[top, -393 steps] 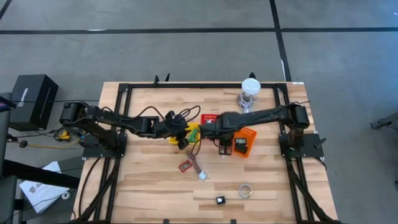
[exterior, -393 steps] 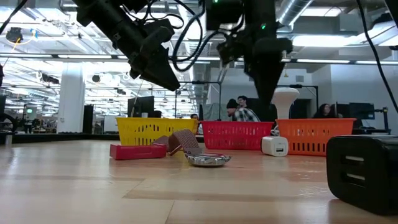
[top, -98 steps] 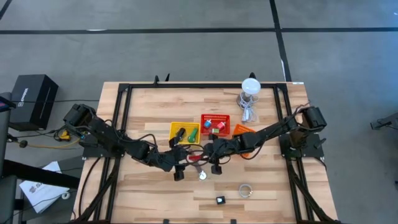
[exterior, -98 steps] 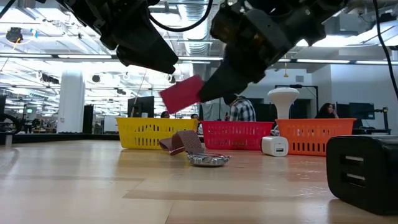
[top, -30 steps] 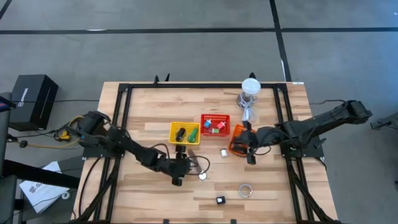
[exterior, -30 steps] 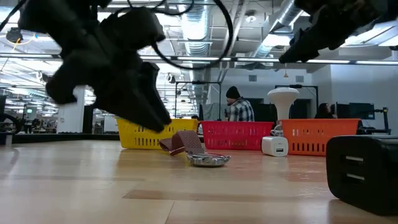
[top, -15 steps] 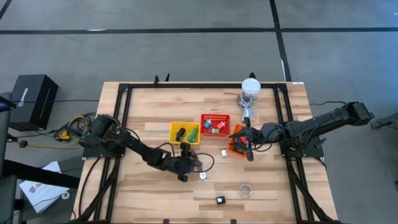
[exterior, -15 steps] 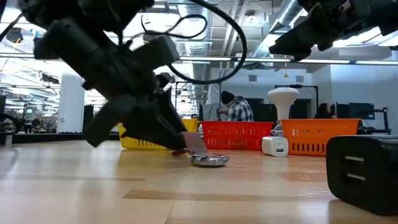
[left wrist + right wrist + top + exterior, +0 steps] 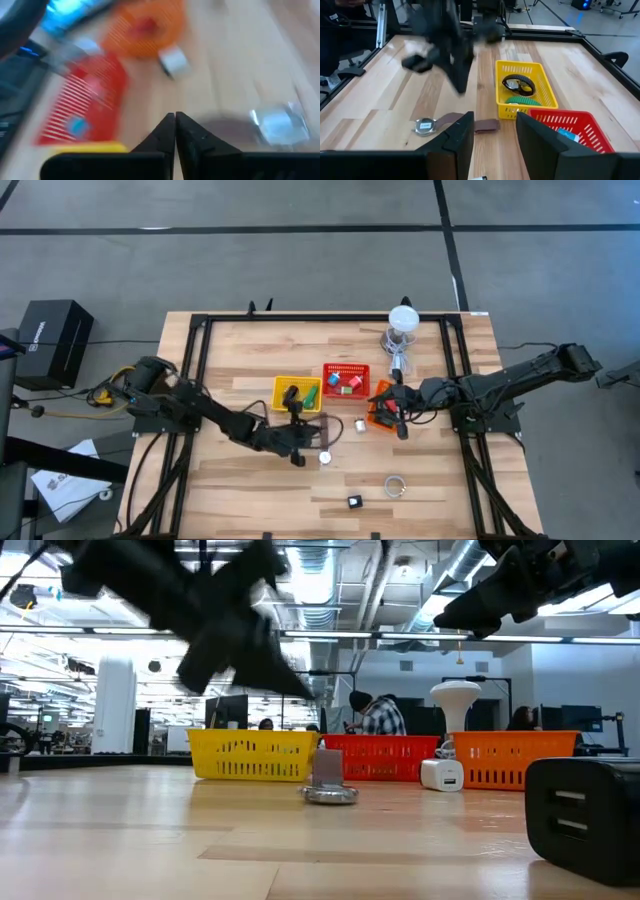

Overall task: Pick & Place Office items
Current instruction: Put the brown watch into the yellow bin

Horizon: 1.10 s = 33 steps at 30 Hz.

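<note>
A watch lies on the table with its metal face [image 9: 324, 457] up flat. Its brown strap [image 9: 451, 119] is spread beside it, and one strap piece stands up in the low view [image 9: 327, 766]. My left gripper [image 9: 299, 454] is shut and empty, raised above the table just left of the watch; its closed fingertips [image 9: 175, 119] show in the left wrist view. My right gripper [image 9: 400, 426] is open and empty over the orange basket [image 9: 379, 409]; it also shows in the right wrist view [image 9: 495, 122]. A white cube [image 9: 359, 424], a ring [image 9: 396, 486] and a black cube [image 9: 354, 502] rest on the wood.
A yellow basket [image 9: 297, 394] and a red basket [image 9: 346, 379] with small items stand at mid-table. A white-topped object with a coiled cable [image 9: 402, 320] stands at the far edge. A black frame [image 9: 190, 380] runs round the table. Bare wood lies along the near side.
My left gripper went toward the table's right, dipped low to the watch strap, then rose a little above the table, with fast blurred motion. The strap piece that leaned now stands more upright in the low view.
</note>
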Each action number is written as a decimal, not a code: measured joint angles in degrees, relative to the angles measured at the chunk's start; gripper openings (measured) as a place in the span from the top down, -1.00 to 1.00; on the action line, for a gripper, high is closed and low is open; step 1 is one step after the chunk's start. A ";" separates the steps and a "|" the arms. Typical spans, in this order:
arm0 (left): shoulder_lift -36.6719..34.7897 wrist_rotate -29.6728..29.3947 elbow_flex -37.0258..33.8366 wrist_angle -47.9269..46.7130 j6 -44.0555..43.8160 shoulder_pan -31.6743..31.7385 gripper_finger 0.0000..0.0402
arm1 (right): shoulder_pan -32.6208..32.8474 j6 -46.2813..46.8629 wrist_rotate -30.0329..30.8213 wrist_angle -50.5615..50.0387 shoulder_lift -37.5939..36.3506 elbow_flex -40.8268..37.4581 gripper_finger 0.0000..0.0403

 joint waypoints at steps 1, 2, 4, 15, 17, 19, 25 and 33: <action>-1.84 -2.07 0.06 0.13 0.05 -0.02 0.97 | 0.00 0.00 0.00 -0.17 0.00 0.00 0.32; -3.96 -4.08 0.07 -0.68 0.13 -0.02 0.98 | 0.00 0.00 0.00 -0.29 0.00 0.00 0.32; -8.08 -6.02 0.07 -1.47 0.73 0.33 0.99 | 0.00 0.00 0.00 -0.37 0.00 0.00 0.31; -10.55 11.77 0.07 -7.92 -0.58 2.74 0.89 | 0.00 0.00 0.00 -0.67 0.00 0.00 0.30; -7.20 11.89 0.05 -8.13 1.02 2.76 0.82 | 0.00 0.00 0.00 -0.66 0.00 0.00 0.30; -3.56 11.88 0.05 -7.55 3.78 2.66 0.72 | 0.00 0.00 0.00 -0.68 0.00 0.00 0.30; 4.31 12.52 0.03 -4.50 13.98 2.54 0.40 | 0.00 0.00 0.00 -0.68 0.00 0.00 0.29; 7.25 9.77 0.11 5.15 33.40 0.93 0.03 | 0.00 0.00 0.00 -0.68 0.00 0.00 0.30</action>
